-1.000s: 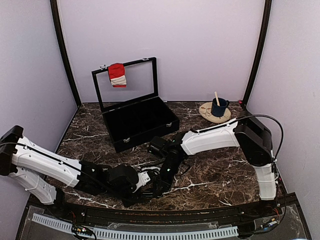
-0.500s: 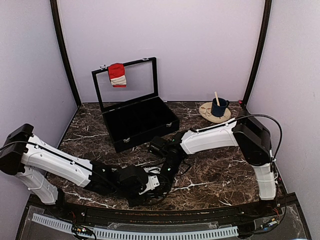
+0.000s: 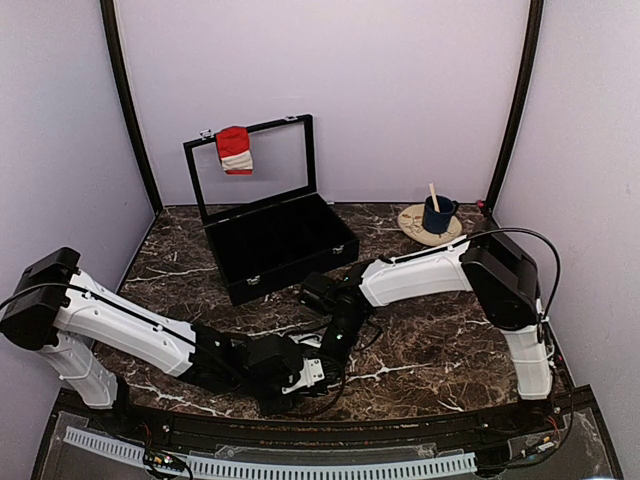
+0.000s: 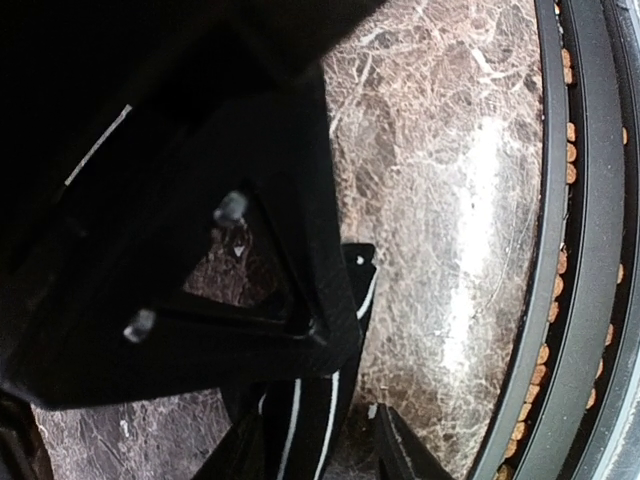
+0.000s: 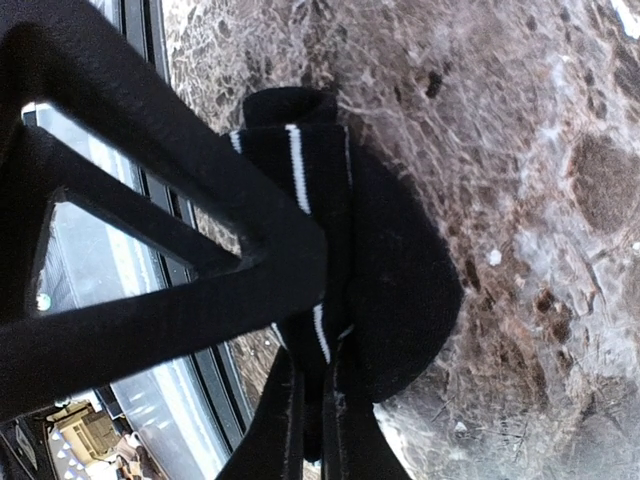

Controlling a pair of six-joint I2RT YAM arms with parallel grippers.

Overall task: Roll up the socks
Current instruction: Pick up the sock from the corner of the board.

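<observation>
The right pincer (image 5: 316, 388) is clenched on a black striped sock (image 5: 395, 260), nipping a folded edge while the rest bulges loose on the marble bench (image 5: 520, 150) near its front edge. The left pincer (image 3: 313, 372) lies just beside it. Striped fabric shows at its fingers in the left wrist view, but I cannot tell whether it grips. The sock looks light, limp and thin, so it would likely slump or unroll if let go. It is best pinched across the doubled layers, low and close to the bench. A red sock (image 3: 234, 149) hangs well apart over the black case lid (image 3: 280, 125).
</observation>
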